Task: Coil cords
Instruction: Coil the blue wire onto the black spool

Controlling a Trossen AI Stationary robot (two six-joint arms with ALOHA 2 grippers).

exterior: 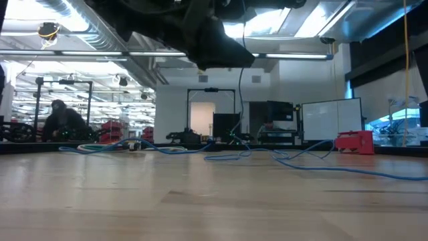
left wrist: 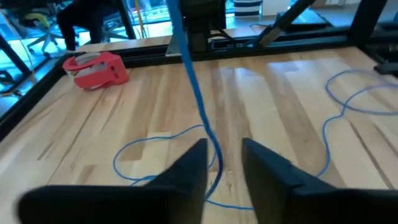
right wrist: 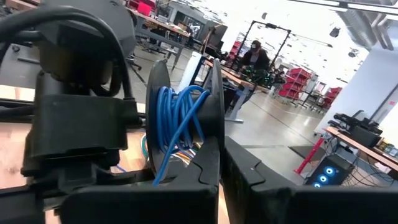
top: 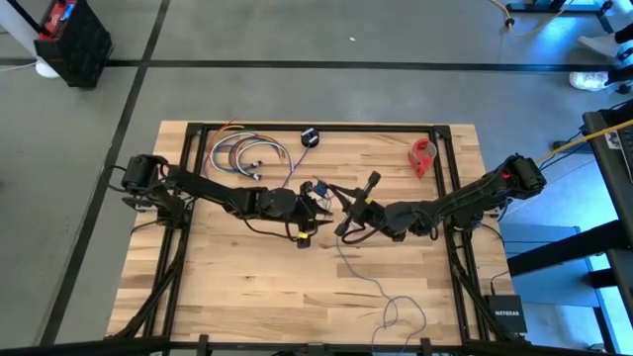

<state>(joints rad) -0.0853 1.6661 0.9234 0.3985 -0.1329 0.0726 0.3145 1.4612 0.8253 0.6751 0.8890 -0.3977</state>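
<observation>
Blue cord [left wrist: 198,106] is strung between left tool's [left wrist: 224,163] narrowly parted fingers | spool [right wrist: 183,121] is clamped by right tool [right wrist: 221,163], just beside | slack is trailed across bench [top: 227,277]

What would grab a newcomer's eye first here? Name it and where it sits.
The two pincers meeting at mid-table: the right pincer is shut on a black spool wound with blue cord, while the left pincer straddles the cord strand running to it. Loose cord loops trail toward the table's near edge, and a red object sits at the far right.
</observation>
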